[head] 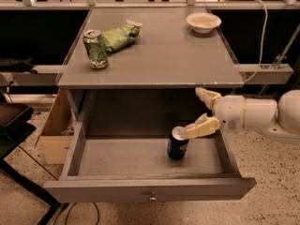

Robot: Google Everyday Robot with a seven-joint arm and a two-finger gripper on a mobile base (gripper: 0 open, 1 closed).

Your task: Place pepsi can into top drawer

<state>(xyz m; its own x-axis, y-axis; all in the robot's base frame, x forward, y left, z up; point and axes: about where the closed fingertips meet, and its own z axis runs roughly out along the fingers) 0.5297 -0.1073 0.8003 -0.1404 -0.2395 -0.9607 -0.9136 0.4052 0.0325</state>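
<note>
1. The pepsi can (178, 145), in the camera view, is likely light and thin-walled. It should be stiff enough for a moderate squeeze but would dent under a hard one. Its painted side looks smooth and may slip. It is tall for its base, so a nudge near the top could tip it. The best hold is probably across the round wall at mid-height, not at the rim.
2. It is a small dark blue can with a silver top. It stands on its base with the top facing up.
3. It sits on the floor of the top drawer (150, 189), which is pulled fully out. The can is right of the middle, toward the near side, and apart from the right wall.
4. The gripper (192, 112) reaches in from the right with its fingers spread wide and nothing clamped between them. The upper finger sits just under the cabinet top's near edge. The lower finger points left, with its tip at the can's silver top, though I cannot tell whether it touches.
5. On the cabinet top, far left, stand a green can (96, 48) and a green packet (120, 32). A bowl (203, 21) sits far right.
</note>
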